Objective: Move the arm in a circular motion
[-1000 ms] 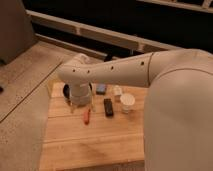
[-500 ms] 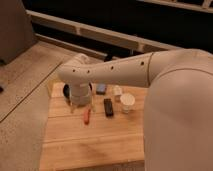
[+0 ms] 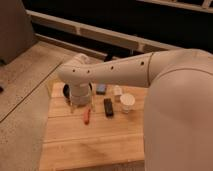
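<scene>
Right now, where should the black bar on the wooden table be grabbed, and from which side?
Take the black bar mid-length, across its narrow width, coming straight down from above. It lies flat, with gaps along both long edges; the red stick sits apart on its left, the white cup on its right. The gripper hangs under the bend of the arm, further left.

Pale plank surface (image 3: 95,145). At its back left, behind the jaws, a dark round bowl (image 3: 65,92). In front, a red stick (image 3: 86,116), then a black bar (image 3: 108,106) and a white cup (image 3: 127,102). Behind, a blue block (image 3: 101,89). Speckled floor (image 3: 25,80) at left.
</scene>
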Controlling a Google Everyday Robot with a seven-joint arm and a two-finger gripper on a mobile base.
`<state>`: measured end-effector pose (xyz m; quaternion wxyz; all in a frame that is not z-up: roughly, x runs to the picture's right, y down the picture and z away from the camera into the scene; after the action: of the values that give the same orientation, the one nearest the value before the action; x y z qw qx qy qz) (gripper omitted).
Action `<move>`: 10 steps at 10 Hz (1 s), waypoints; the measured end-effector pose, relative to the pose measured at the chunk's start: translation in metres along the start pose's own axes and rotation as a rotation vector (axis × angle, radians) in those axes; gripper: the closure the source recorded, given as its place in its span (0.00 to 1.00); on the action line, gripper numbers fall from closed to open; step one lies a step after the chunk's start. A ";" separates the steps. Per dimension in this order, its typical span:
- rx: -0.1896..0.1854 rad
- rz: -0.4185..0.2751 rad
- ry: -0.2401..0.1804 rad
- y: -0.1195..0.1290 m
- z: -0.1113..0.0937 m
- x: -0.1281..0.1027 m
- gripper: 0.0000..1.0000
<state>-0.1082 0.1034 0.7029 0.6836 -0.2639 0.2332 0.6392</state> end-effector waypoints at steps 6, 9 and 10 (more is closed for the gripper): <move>0.044 -0.001 0.016 -0.013 0.004 -0.005 0.35; 0.183 0.145 0.115 -0.106 0.008 -0.037 0.35; 0.209 0.186 0.141 -0.128 0.010 -0.045 0.35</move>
<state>0.0156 0.0704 0.7476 0.6270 -0.2127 0.3693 0.6521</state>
